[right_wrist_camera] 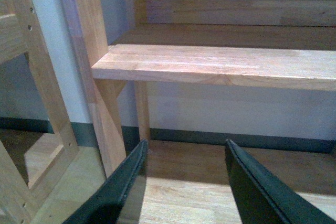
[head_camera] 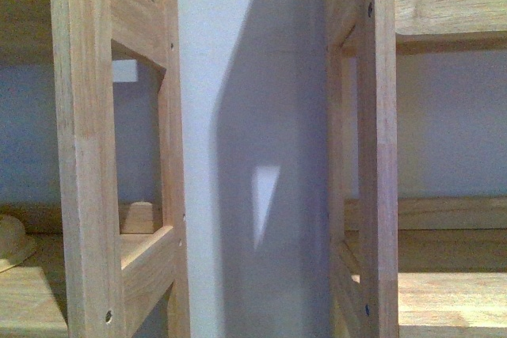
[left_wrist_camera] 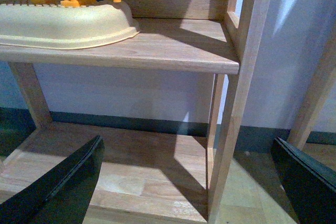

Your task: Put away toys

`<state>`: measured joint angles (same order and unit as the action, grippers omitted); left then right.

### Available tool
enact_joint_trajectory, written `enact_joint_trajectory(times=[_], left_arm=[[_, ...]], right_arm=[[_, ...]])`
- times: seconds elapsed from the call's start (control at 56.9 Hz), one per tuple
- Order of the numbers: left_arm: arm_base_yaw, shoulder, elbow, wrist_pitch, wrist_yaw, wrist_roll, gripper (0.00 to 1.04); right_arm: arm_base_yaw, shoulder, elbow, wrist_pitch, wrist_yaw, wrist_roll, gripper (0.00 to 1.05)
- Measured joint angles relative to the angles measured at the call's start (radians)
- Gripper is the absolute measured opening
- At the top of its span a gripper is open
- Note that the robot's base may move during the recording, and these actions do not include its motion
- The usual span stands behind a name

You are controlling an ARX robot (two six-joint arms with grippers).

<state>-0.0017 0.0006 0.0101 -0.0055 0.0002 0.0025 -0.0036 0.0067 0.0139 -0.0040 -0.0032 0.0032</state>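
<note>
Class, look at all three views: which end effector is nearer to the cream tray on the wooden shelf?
Left. The left end effector is open below the shelf that carries the cream tray. The right end effector faces a different, bare shelf; no tray shows in its view.

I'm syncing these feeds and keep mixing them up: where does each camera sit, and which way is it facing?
Front: on the body, facing the wall gap between two wooden shelf units; no arm shows.
Left wrist: behind the open left gripper, facing a shelf holding a cream tray.
Right wrist: behind the open right gripper, facing a bare shelf.
All share wooden shelving.
</note>
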Motion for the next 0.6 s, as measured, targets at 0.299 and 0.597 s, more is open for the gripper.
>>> enact_joint_trajectory(times=[0.299, 0.597], left_arm=[[0.000, 0.000, 0.000, 0.000, 0.000, 0.000, 0.99], [0.000, 0.000, 0.000, 0.000, 0.000, 0.000, 0.99]], right_arm=[[0.000, 0.000, 0.000, 0.000, 0.000, 0.000, 1.01], [0.000, 0.000, 0.000, 0.000, 0.000, 0.000, 1.03]])
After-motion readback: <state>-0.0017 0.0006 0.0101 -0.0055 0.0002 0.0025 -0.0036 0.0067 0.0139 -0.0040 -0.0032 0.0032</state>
